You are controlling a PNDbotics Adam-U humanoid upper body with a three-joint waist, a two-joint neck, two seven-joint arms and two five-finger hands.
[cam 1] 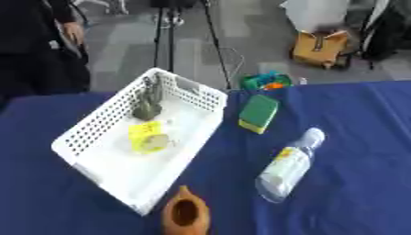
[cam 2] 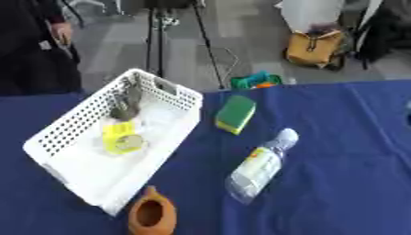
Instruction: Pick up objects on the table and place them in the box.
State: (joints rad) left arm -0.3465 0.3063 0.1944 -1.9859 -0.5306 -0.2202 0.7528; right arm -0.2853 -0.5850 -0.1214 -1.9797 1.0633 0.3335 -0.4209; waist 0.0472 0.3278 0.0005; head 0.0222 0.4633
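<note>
With neither hand in view, the task sits between picks: the white basket (cam 1: 96, 124) holds two items, while sponge (cam 1: 258, 113), bottle (cam 1: 289, 165) and clay pot (cam 1: 186, 213) wait on the tabletop (cam 1: 361, 137), any needing a fresh reach.

text: none legible | bottle (cam 1: 287, 167) label: yellow patch, print unreadable

A white perforated plastic box (cam 1: 96, 124) sits askew on the blue table (cam 1: 353, 151), holding a yellow item (cam 1: 147, 136) and a greyish-green thing (cam 1: 146, 108) (possibly a figurine). Outside lie a green-and-yellow sponge (cam 1: 258, 113), a clear plastic bottle (cam 1: 289, 165) on its side, and a brown clay pot (cam 1: 186, 214).
</note>
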